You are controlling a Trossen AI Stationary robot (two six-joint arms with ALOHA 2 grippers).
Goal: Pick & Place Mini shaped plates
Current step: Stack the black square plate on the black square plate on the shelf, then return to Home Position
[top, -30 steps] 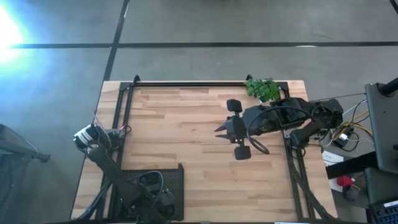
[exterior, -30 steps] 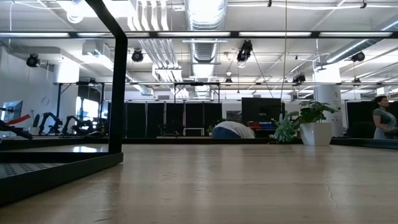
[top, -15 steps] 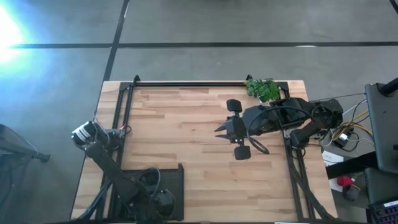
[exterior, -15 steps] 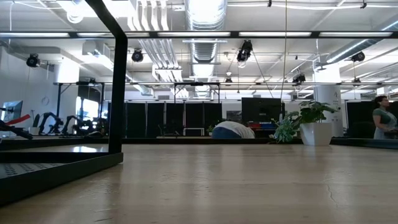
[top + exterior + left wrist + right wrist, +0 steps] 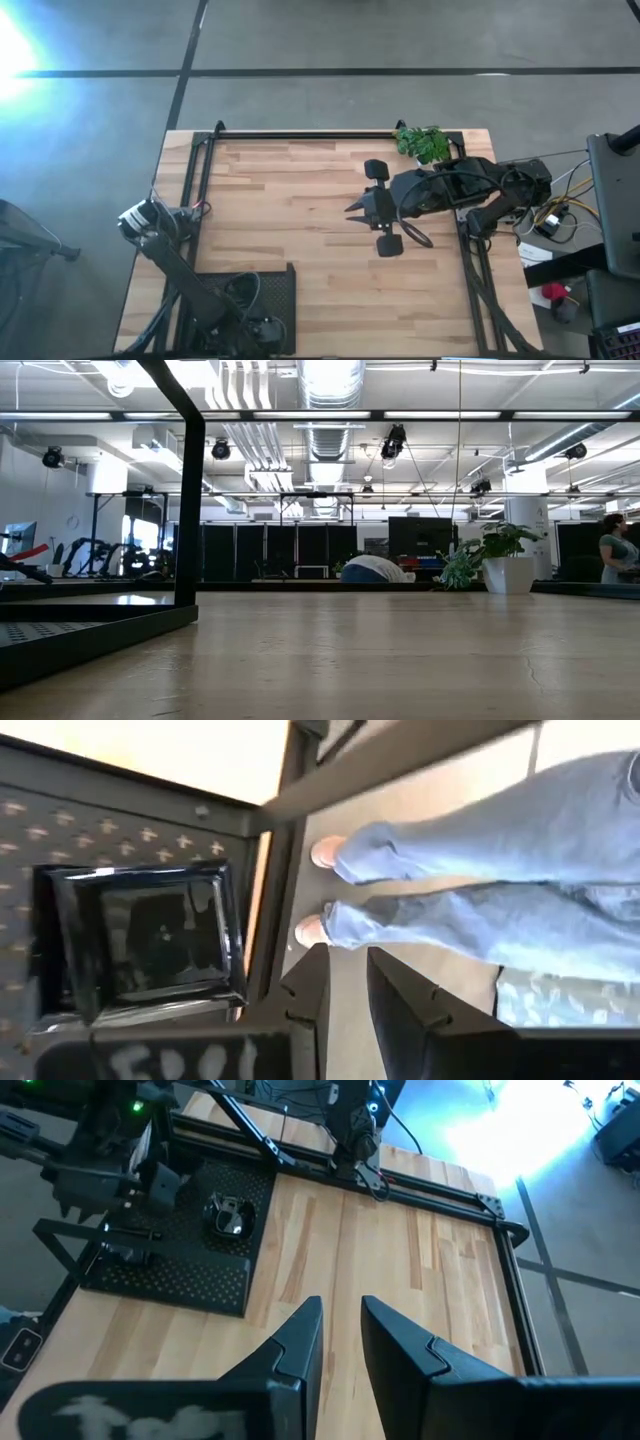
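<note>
A square mini shaped plate (image 5: 140, 935), glossy black, lies in the black mesh tray (image 5: 170, 1265) at the near left corner of the wooden counter (image 5: 300, 230). The left gripper (image 5: 345, 995) hangs over the tray's outer edge, its fingers (image 5: 400, 1010) slightly spread and holding nothing. A person's legs (image 5: 480, 870) in jeans stand beyond the counter's edge. The right gripper (image 5: 338, 1330) hovers over the counter's middle right, fingers narrowly parted and empty. A green plant (image 5: 422, 143) stands at the far edge.
</note>
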